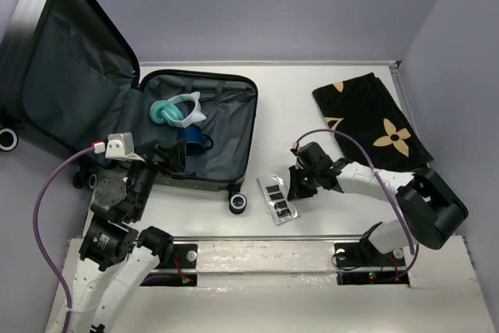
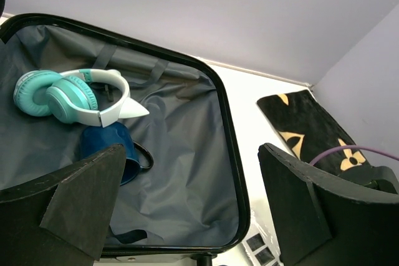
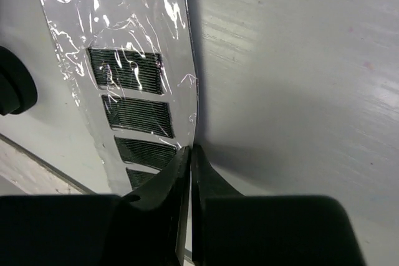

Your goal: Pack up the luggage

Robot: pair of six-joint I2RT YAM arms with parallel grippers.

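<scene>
The step in hand looks like picking up the clear packet [image 3: 124, 85] and putting it in the luggage [image 1: 230, 134]. The right tool [image 3: 189, 154] is closed on the thin edge of the packet, and only its very tips pinch the plastic. That is a small hold and the wrap looks slippery. I think it is best to lift slowly and watch that the packet does not slide out. Then it has to go left, over the black wheel [image 1: 238, 203] and the near rim. It should come down on bare grey lining, not on the teal headphones [image 1: 178, 111] or the blue mug [image 1: 192, 140]. The luggage lies open on the left side of the desk [image 1: 327, 91], with its lid leaning up and back. The packet lies on the desk just beside the luggage's near right corner. The right arm goes out to the right, bends, and its forearm runs low to the left, with the tool tipped down at the packet. The left arm is bent up by the near edge of the luggage. The left tool [image 2: 190, 154] is wide open and holds nothing.
</scene>
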